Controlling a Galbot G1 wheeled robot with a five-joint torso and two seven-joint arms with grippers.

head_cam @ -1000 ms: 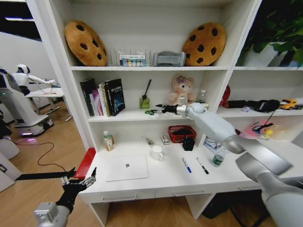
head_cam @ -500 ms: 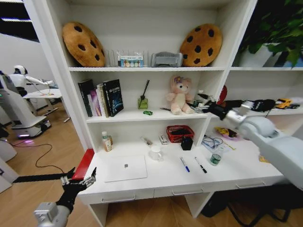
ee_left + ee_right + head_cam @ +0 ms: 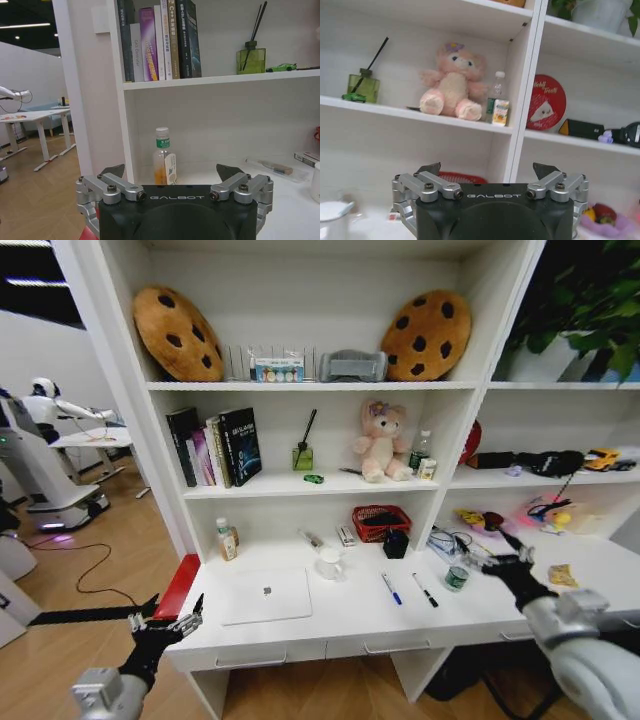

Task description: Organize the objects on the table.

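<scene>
A slim silver laptop (image 3: pixel 267 594) lies shut on the white table (image 3: pixel 340 625). Right of it lie a blue pen (image 3: pixel 392 588), a black pen (image 3: pixel 427 590) and a small green-banded bottle (image 3: pixel 457 577). A yellow packet (image 3: pixel 562 575) rests at the far right. The tiny green piece (image 3: pixel 314 479) sits on the shelf beside the reed diffuser, also seen as a tiny green piece (image 3: pixel 354 97). My right gripper (image 3: pixel 500 562) hangs open and empty just right of the small bottle. My left gripper (image 3: pixel 165 622) stands open at the table's front left corner.
A white mug (image 3: pixel 331 563), a red mesh basket (image 3: pixel 377 521), a black object (image 3: pixel 396 543) and an orange drink bottle (image 3: pixel 227 538) stand at the back of the table. Books (image 3: pixel 215 447) and a pink plush toy (image 3: pixel 381 441) fill the shelf above. A red box (image 3: pixel 181 585) sits left of the desk.
My right arm has drawn back from the shelf, swinging right and down to the table's right part. The tiny green piece stays on the shelf. The left arm has not moved.
</scene>
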